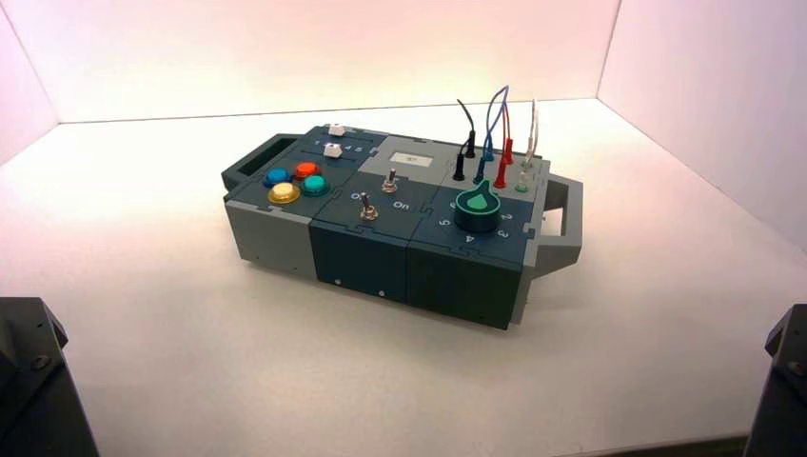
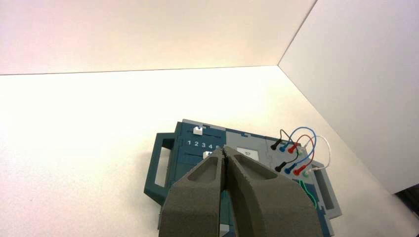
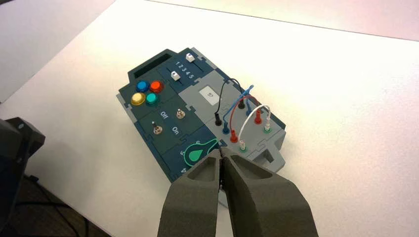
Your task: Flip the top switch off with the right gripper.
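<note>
Hiding part of the green-ringed knob (image 3: pixel 196 154), right gripper (image 3: pixel 221 150), jaws together, top switch (image 3: pixel 181 114) unobscured.

You have pale table (image 1: pixel 171 343) under box (image 1: pixel 381 219); plain wall (image 1: pixel 314 52) behind box, side wall (image 1: pixel 723 114) right of box, bright pinkish light washing wall behind box, yellowish low down

Top switch (image 1: pixel 389 182): tiny silver metal toggle, nut base, far one of twin pair, mid-box on dark panel; lever sticks up, on/off pos. unclear. R end effector (image 3: pixel 221 150): dk grey plastic, 2 tapered fingers w/ pointed tips together, perf. crossbar n/v; held above tabletop, near R side, well apart from the switch.
</note>
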`<state>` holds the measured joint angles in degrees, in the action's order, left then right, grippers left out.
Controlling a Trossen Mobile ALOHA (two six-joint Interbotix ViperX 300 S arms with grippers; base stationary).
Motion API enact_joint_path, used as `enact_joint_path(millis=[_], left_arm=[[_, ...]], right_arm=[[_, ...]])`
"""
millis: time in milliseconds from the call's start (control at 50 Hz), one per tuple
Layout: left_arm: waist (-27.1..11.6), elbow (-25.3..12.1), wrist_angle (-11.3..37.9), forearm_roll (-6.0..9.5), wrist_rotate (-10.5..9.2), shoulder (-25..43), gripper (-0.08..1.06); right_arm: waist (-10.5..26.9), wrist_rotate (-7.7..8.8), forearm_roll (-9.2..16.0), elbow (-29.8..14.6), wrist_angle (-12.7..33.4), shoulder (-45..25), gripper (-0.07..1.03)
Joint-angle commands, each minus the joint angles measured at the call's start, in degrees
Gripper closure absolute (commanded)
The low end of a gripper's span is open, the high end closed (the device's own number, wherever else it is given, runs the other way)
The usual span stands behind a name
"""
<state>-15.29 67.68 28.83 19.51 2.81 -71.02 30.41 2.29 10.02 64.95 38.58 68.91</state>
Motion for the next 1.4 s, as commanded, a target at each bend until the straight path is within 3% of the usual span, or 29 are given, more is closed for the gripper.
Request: enact_joint_path(millis=[20, 540, 800, 940, 1020, 1400], left_arm=[[-0.26, -0.62, -1.05, -0.18, 0.18, 0.44, 1.01], [-0.26, 0.18, -1.85, -0.18, 0.26, 1.14, 1.01], [-0.26, -0.18, -2.81, -0.26, 0.35, 7.29, 1.01], [-0.26, -1.05, -2.55, -0.18, 0.53, 11.34, 1.01], [-0.26, -1.76, -2.90, 0.00, 0.44, 13.62, 1.01], [-0.26, -8.79, -5.45, 0.09, 0.18, 29.53, 1.01]], right_arm=[[0.18, -0.18, 0.09, -1.41, -0.26, -0.35, 0.99], [0.18, -0.26, 0.09, -1.41, -0.62, -0.35, 0.99], [0.18, -0.35, 2.11, -2.55, -0.18, -2.46, 0.99], [0.26, -0.44, 6.94, -3.69, -0.79, -6.68, 0.99], [1.05, -0.35, 8.17, -4.75, -1.05, -10.20, 0.99], [9.14, -0.53, 8.61, -12.30, -4.57, -27.60, 0.99]])
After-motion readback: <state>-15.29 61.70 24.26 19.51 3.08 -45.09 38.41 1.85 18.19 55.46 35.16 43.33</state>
